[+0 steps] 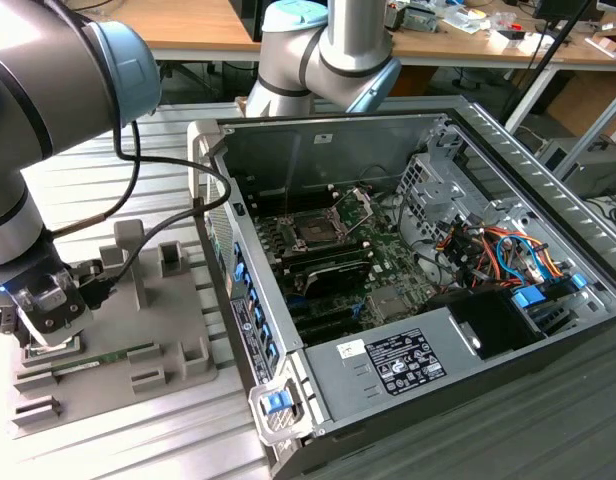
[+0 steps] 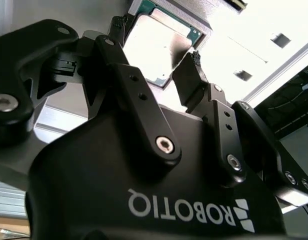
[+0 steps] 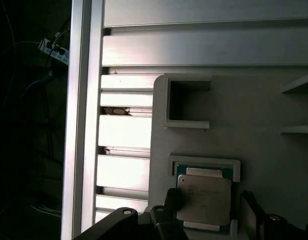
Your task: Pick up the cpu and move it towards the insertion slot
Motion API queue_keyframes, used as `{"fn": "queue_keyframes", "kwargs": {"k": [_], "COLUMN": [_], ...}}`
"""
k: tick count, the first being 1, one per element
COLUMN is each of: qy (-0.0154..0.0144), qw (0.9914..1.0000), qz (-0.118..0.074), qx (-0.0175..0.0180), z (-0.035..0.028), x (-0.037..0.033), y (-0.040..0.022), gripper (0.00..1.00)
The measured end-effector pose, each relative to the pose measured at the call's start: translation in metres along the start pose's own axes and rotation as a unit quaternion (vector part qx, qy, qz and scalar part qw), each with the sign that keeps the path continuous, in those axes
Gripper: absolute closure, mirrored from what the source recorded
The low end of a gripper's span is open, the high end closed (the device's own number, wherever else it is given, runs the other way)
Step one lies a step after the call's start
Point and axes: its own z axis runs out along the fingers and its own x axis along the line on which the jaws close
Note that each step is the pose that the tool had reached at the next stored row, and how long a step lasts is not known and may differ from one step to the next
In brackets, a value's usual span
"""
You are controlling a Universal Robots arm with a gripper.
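The fingers (image 2: pixel 193 70) stand apart, straddling the cpu (image 3: pixel 204 200) in its grey tray (image 3: pixel 244 110) pocket. The insertion slot (image 1: pixel 316 228) lies well apart.

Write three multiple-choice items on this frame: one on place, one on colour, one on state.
1. Where is the gripper in the exterior view?
A. Over the grey tray at the exterior view's left
B. Inside the computer case
C. Above the power supply

2. What colour is the cpu's top?
A. Black
B. Silvery-white
C. Orange

3. How does the cpu lie?
A. Seated in the insertion slot
B. Held high in the air
C. Flat in its tray pocket, a finger at each side

Answers:
1. A: the gripper hangs over the grey tray, apart from the insertion slot.
2. B: the cpu has a pale metal top in both wrist views.
3. C: the tray pocket walls it in, and the fingers flank it with the jaws open.
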Motion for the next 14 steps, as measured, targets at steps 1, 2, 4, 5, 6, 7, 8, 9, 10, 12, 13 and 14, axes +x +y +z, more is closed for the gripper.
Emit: {"fn": "queue_keyframes", "kwargs": {"k": [1, 2, 4, 5, 6, 7, 8, 9, 10, 12, 13, 14], "qy": [0.0001, 0.0001, 0.0002, 0.0002, 0.0002, 0.0002, 0.0003, 0.0004, 0.0005, 0.0004, 0.0004, 0.0004], "qw": [1.00000, 1.00000, 0.99999, 0.99999, 0.99998, 0.99998, 0.99997, 0.99996, 0.99996, 0.99995, 0.99995, 0.99995], "qz": [-0.001, -0.002, -0.004, -0.005, -0.006, -0.007, -0.008, -0.009, -0.009, -0.010, -0.010, -0.010], "qx": [0.0001, 0.0000, 0.0000, 0.0000, 0.0000, 0.0000, 0.0000, 0.0001, 0.0001, 0.0000, 0.0000, 0.0001], "z": [0.0013, 0.0020, 0.0032, 0.0039, 0.0046, 0.0051, 0.0058, 0.0061, 0.0067, 0.0073, 0.0077, 0.0080], "x": [0.0004, 0.0008, 0.0012, 0.0013, 0.0014, 0.0014, 0.0014, 0.0014, 0.0014, 0.0014, 0.0015, 0.0014], "y": [0.0000, 0.0001, 0.0001, 0.0000, 0.0001, 0.0001, 0.0001, 0.0000, 0.0000, 0.0000, 0.0000, 0.0000], "gripper": [0.40, 0.40, 0.40, 0.40, 0.40, 0.40, 0.40, 0.40, 0.40, 0.40, 0.40, 0.40]}}
